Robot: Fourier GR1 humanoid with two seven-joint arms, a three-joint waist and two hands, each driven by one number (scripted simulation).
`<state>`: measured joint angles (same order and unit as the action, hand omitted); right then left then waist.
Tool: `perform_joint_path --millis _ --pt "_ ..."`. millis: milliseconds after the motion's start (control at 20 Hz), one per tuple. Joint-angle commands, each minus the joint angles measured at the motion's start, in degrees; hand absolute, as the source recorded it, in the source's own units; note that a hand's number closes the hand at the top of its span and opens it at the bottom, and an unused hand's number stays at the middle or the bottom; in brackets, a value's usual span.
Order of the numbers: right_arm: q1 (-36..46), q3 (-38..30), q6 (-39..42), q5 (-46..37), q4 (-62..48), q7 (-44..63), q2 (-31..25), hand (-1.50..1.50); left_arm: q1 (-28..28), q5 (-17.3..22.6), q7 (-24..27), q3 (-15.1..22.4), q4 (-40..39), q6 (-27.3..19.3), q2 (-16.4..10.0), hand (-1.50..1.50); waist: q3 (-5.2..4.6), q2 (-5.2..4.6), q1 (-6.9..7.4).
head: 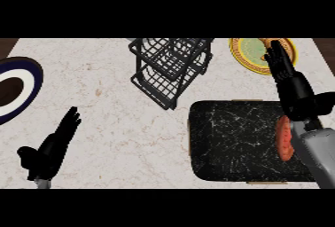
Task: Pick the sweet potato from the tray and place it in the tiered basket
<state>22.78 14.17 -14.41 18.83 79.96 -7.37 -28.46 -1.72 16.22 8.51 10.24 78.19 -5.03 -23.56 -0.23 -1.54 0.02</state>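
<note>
Both hands hold nothing: the left hand [47,154] rests with straight fingers, and the right hand [294,88] is stretched out flat. The sweet potato [284,137] lies on the tray [235,142]. Picking it up and putting it in the basket [171,62] are not done yet.

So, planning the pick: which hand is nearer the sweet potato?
Right. The right hand is just beyond the sweet potato; the left hand rests far away, left of the tray.

Okay, tiered basket [171,66] far centre on the counter [98,111], tray [235,142] near right, sweet potato [284,138] on the tray's right side; a plate [251,56] far right behind it, second plate [16,88] at left edge.
</note>
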Motion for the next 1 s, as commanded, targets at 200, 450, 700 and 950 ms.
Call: perform_joint_path --millis 200,450,700,950 --pt "-7.44 -8.11 -1.31 8.11 15.67 -5.63 4.32 1.5 1.34 0.53 -6.79 -3.25 5.9 -2.84 -1.76 0.0 0.32 2.23 -1.15" --pt "-15.69 -14.89 -23.74 5.16 1.86 5.35 8.63 -1.5 3.9 3.22 -10.14 -4.1 4.84 -1.98 -1.36 0.0 0.26 1.77 -3.23" --pt "-24.6 -11.48 -29.3 -4.26 16.05 6.4 4.11 -1.5 2.92 2.54 -12.49 -3.26 8.48 0.0 -1.19 0.0 0.18 1.8 -0.71" --pt "-29.33 -8.44 -26.6 -12.92 17.54 19.78 -13.21 -1.5 3.98 2.14 -15.37 -2.99 10.09 -2.28 -0.91 0.0 -0.1 1.89 -1.16"
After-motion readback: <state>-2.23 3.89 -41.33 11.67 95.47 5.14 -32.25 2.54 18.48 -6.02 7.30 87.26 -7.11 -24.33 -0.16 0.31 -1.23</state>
